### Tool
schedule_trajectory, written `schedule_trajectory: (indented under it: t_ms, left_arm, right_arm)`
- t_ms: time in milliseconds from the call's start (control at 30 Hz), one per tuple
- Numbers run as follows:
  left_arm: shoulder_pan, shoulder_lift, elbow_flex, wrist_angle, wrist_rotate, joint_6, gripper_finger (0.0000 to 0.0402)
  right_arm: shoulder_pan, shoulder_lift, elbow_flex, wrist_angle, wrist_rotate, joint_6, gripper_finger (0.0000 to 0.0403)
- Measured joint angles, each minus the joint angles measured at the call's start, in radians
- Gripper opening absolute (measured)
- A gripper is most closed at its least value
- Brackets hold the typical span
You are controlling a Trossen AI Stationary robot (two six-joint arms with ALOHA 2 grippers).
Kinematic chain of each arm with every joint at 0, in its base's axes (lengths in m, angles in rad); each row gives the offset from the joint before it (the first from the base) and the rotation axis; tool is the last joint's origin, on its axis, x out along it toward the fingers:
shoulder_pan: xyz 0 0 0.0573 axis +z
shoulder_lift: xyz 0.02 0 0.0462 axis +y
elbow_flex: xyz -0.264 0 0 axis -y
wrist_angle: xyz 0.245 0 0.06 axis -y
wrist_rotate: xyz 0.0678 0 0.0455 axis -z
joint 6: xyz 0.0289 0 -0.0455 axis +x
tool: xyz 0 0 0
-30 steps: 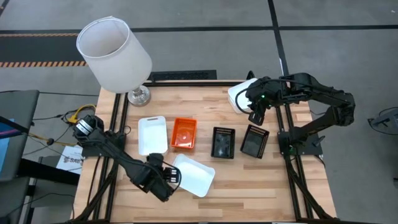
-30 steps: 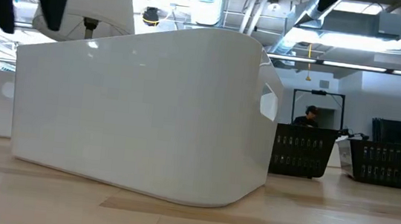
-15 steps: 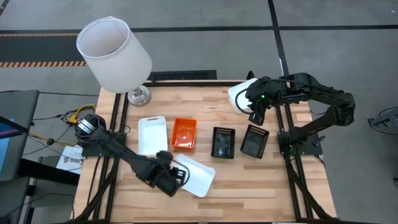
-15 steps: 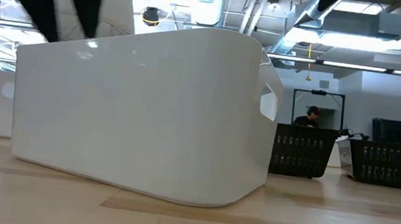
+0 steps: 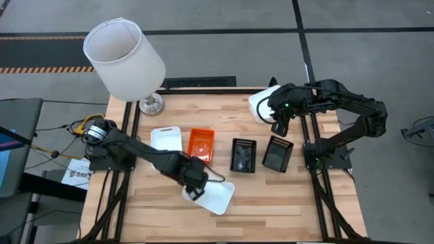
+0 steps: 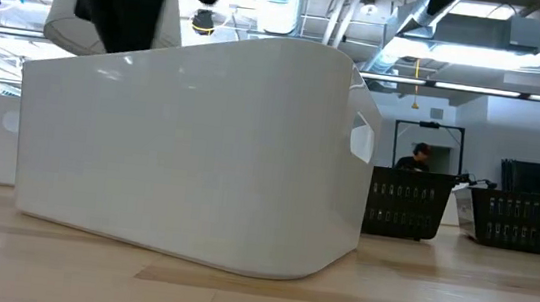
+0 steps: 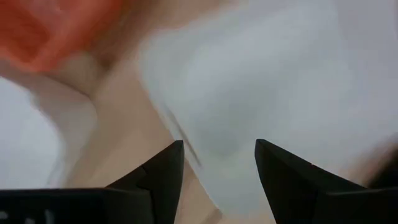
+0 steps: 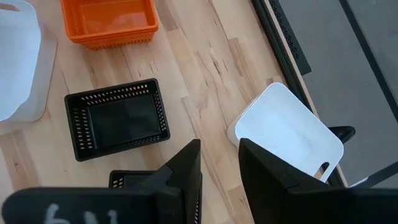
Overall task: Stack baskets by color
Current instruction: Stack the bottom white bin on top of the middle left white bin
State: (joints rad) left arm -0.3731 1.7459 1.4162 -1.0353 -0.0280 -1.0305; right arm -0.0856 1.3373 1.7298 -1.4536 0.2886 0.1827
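A white basket (image 5: 215,194) rests flat on the table near the front edge, slanted; it fills the low view (image 6: 200,144). My left gripper (image 5: 194,187) hangs over its left end, pointing down, open (image 7: 217,162), with nothing between the fingers. A second white basket (image 5: 165,140), an orange basket (image 5: 201,144) and two black baskets (image 5: 243,154) (image 5: 277,153) stand in a row mid-table. A third white basket (image 8: 286,130) sits at the far right. My right gripper (image 8: 219,171) waits high above it, open.
A big white lampshade (image 5: 125,57) on a metal foot (image 5: 150,104) stands at the far left corner. Bare wood lies along the table's near edge and at the near right. The left arm (image 5: 139,152) reaches across the near part of the second white basket.
My left gripper has swung toward the table's right edge, from beside the near white basket's left end to over it, and has rolled about its own pointing line. The basket has stayed where it was. My right arm has kept still.
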Motion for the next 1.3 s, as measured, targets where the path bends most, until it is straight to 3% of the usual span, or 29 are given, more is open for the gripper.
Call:
schedule_trajectory:
  t_ms: [100, 267, 567, 767, 1300]
  left_arm:
    - [-0.039, -0.023, 0.0, 0.004, -0.006, 0.086, 0.0186]
    - [-0.11, -0.031, 0.0, 0.035, -0.057, 0.369, 0.0186]
    - [-0.157, -0.025, 0.0, 0.235, -0.162, 0.698, 0.0186]
    - [-0.158, 0.047, -0.001, 0.317, -0.048, 0.75, 0.0186]
    - [-0.16, 0.176, -0.001, 0.361, 0.043, 0.944, 0.0181]
  right_arm:
    - [0.0, 0.0, 0.0, 0.0, 0.0, 0.0, 0.0133]
    - [0.0, 0.0, 0.0, 0.004, 0.0, -0.005, 0.0134]
    - [0.0, 0.0, 0.0, 0.003, 0.0, -0.008, 0.0133]
    - [0.0, 0.0, 0.0, 0.002, -0.001, -0.007, 0.0133]
    - [0.0, 0.0, 0.0, 0.0, -0.002, -0.004, 0.0134]
